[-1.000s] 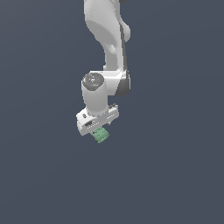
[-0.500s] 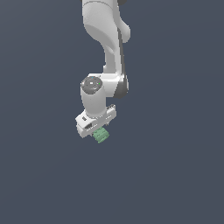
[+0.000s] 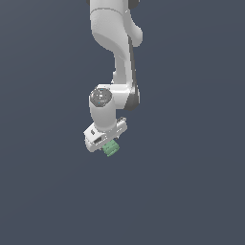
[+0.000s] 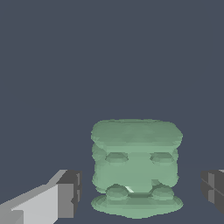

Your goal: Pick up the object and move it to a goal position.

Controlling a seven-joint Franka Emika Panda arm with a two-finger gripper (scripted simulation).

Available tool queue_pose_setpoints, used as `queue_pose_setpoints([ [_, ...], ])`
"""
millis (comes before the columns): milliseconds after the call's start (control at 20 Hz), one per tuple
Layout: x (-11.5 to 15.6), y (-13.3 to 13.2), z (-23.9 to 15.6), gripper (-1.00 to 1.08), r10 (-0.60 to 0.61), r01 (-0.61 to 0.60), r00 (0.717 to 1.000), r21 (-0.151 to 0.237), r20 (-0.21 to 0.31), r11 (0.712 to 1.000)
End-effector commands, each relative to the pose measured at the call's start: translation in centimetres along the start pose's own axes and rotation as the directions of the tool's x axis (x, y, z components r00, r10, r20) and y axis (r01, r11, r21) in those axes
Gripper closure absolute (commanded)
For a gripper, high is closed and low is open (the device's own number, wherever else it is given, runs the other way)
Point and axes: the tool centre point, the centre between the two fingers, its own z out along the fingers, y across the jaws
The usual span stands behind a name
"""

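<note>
The object [image 4: 136, 168] is a small pale-green blocky piece with a ridged top and round bumps on its side. It lies on the dark grey floor between my two dark finger pads [image 4: 70, 192]. A narrow gap shows on each side, so neither pad touches it. The gripper [image 4: 141, 191] is open and straddles the object. In the exterior view the white hand hangs low from the arm, with the gripper [image 3: 108, 146] right over the object [image 3: 112, 149], which peeks out under the hand on the exterior view's right.
A plain dark grey floor [image 3: 191, 191] fills the scene around the arm [image 3: 115, 38]. No other objects or edges show.
The wrist joint has sunk slightly toward the floor. The hand and the green object stay at about the same spot.
</note>
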Motion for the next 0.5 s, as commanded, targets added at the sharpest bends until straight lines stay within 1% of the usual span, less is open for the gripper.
queue_pose_setpoints([
  [0, -0.1, -0.1, 1.4, -0.92, -0.002, 0.002, 1.000, 0.001, 0.001, 1.000],
  [200, -0.1, -0.1, 3.0, -0.92, -0.003, 0.003, 1.000, 0.001, 0.001, 1.000],
  [400, 0.0, 0.0, 3.4, -0.92, -0.003, 0.003, 1.000, 0.001, 0.001, 1.000],
  [450, 0.0, 0.0, 3.4, 1.08, -0.003, 0.003, 1.000, 0.001, 0.001, 1.000],
])
